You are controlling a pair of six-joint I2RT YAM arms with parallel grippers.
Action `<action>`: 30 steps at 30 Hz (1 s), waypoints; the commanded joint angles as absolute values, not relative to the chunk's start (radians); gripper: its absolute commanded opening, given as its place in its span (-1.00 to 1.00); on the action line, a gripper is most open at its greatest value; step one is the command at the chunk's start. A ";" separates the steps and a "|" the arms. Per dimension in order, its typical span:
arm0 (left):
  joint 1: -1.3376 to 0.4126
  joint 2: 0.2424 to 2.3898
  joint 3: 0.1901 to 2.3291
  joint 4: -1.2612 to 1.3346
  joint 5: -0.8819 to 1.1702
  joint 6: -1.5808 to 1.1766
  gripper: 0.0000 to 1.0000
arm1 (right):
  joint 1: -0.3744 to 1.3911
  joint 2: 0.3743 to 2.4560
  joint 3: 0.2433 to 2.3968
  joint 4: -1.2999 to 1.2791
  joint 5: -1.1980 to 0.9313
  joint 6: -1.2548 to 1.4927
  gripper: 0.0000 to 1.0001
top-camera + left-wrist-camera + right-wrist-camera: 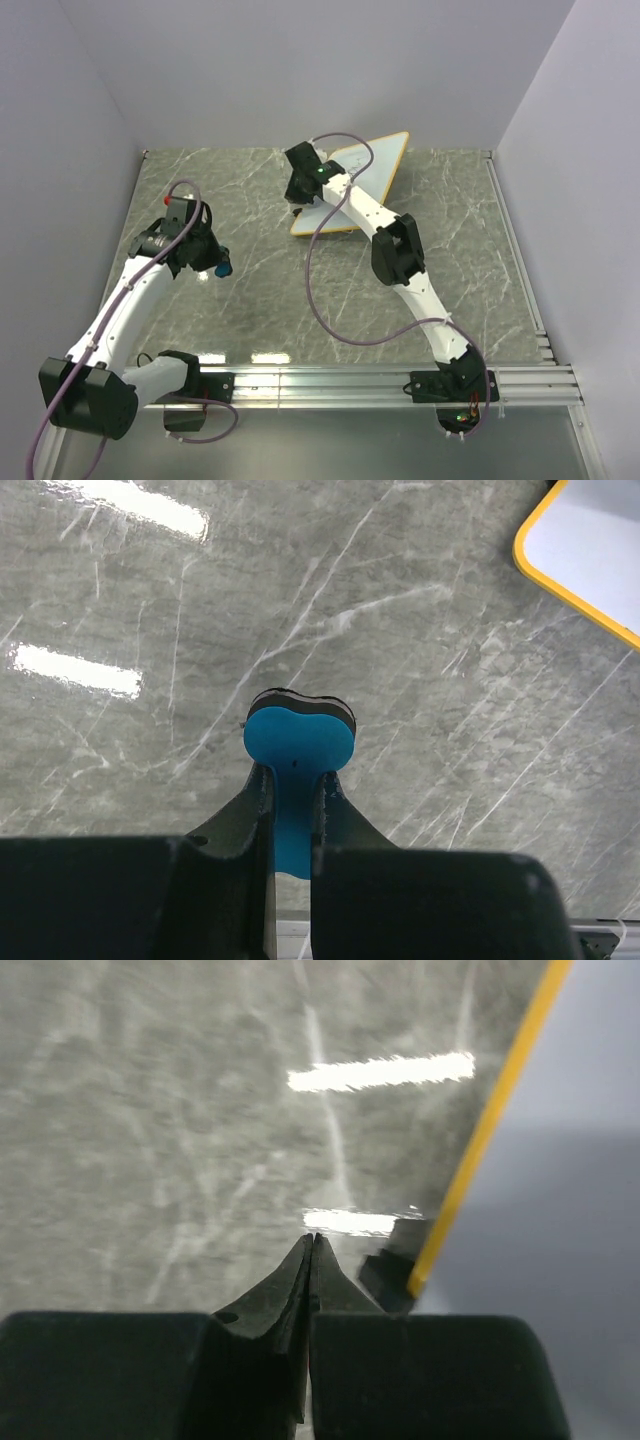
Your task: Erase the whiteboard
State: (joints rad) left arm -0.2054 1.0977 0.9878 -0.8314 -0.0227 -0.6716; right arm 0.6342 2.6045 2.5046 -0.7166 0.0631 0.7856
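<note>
The whiteboard [375,160] lies askew at the back middle of the table, white with an orange-yellow rim; faint marker scribbles show on its visible part. My right gripper [297,203] is shut and empty, just off the board's left corner. In the right wrist view its shut tips [313,1242] sit beside the yellow rim [490,1130] and a black foot [392,1272]. My left gripper [213,262] is shut on the blue eraser [222,268], left of the board. In the left wrist view the eraser [300,735] is above the marble, with the board's corner [590,540] at the top right.
The grey marble table top [250,310] is walled at the back and on both sides. A metal rail [350,380] runs along the near edge with both arm bases. The right arm [395,250] reaches diagonally over the board.
</note>
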 commanded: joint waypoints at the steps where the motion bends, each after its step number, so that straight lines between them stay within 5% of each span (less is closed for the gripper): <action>1: -0.199 1.114 0.999 -0.801 -0.008 -0.647 -0.99 | 0.621 2.646 2.545 -0.814 0.060 0.781 -1.00; 13: -0.196 1.149 1.011 -0.795 0.012 -0.623 -0.99 | 0.568 2.602 2.387 -1.015 0.049 0.719 -1.00; 23: -0.195 1.170 0.997 -0.756 0.031 -0.632 -0.99 | 0.436 2.127 1.654 -0.850 0.083 0.663 -1.00; 30: -0.195 1.181 1.003 -0.755 0.022 -0.632 -0.99 | 0.417 2.037 1.604 -0.793 0.009 0.581 -1.00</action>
